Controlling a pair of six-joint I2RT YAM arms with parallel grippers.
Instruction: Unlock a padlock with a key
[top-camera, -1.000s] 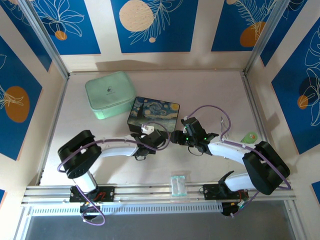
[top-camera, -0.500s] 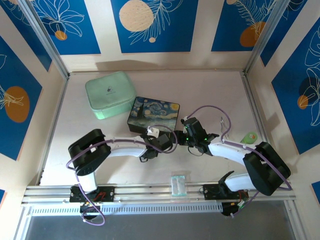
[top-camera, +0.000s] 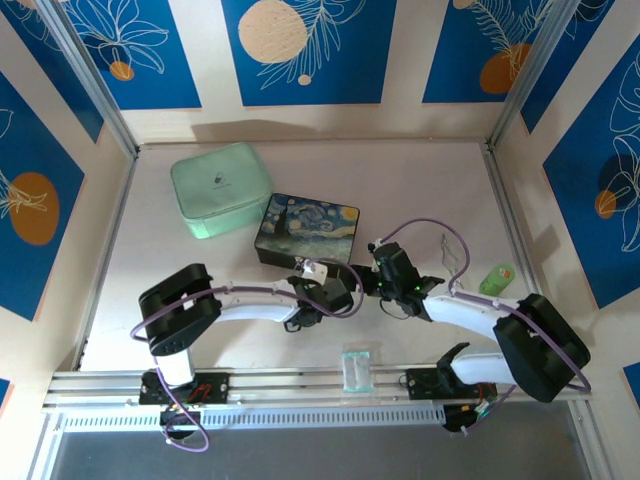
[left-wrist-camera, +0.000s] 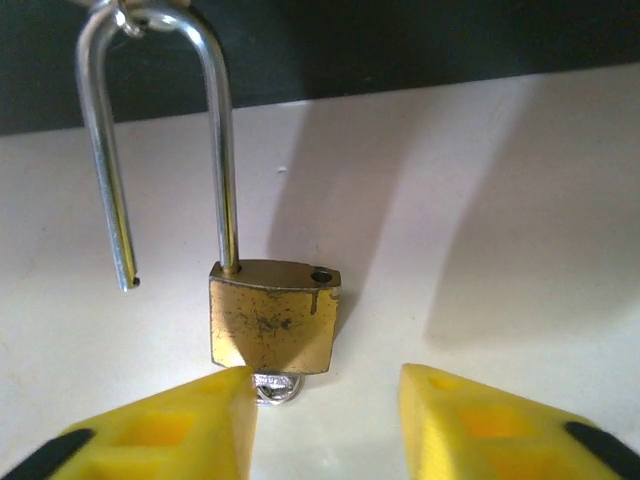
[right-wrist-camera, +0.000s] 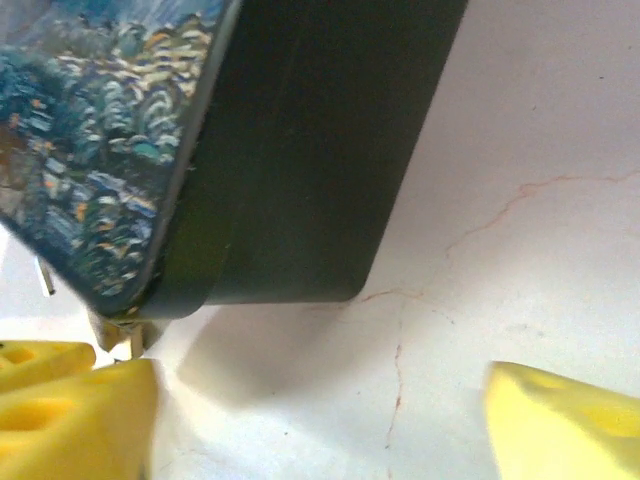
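Nearest us, a clear packet (top-camera: 356, 368) lies by the front rail. Moving up, we find both arms meeting in front of the painted box (top-camera: 307, 228). The left gripper (left-wrist-camera: 322, 400) has its yellow fingers (left-wrist-camera: 180, 430) spread apart, holding nothing. The padlock (left-wrist-camera: 272, 318) stands just ahead of them, nearly touching one fingertip. The key (left-wrist-camera: 272, 388) pokes out of its underside, silver head just showing. We see the shackle (left-wrist-camera: 225, 150) sprung open: one leg sits in the brass body, the other hangs free. The right gripper (right-wrist-camera: 320, 400) is spread wide too and empty, over bare table (right-wrist-camera: 520, 200) by the box's corner. Farther back sits a mint-green case (top-camera: 220, 188).
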